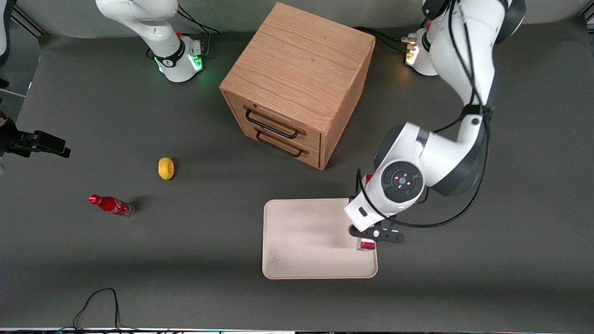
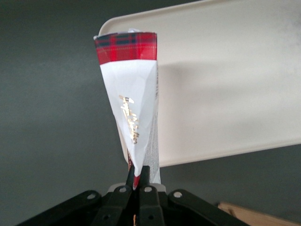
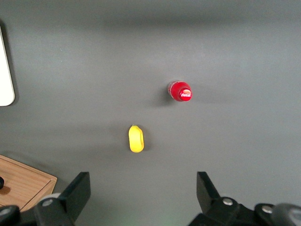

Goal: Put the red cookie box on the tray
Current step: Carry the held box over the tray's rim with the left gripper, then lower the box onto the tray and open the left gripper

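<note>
Gripper point(image 2: 138, 176): fingers pinched tight on one end of the red cookie box point(image 2: 131, 99), above the tray's edge nearest the working arm. Box: hangs lengthwise from the grip, tartan end over the tray point(image 1: 297, 260) corner. Tray: on the table, in front of the wooden drawer cabinet point(image 1: 297, 79).

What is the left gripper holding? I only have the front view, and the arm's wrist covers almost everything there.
Observer: The wrist camera shows the gripper shut on the red cookie box, pinching one end.
Operator: Is the box over the tray?
Observer: Its free end, with a red tartan band, hangs at a corner of the tray, partly over the dark table.
Operator: Anything else on that tray?
Observer: Nothing else shows on the part of the tray the wrist camera sees.
</note>
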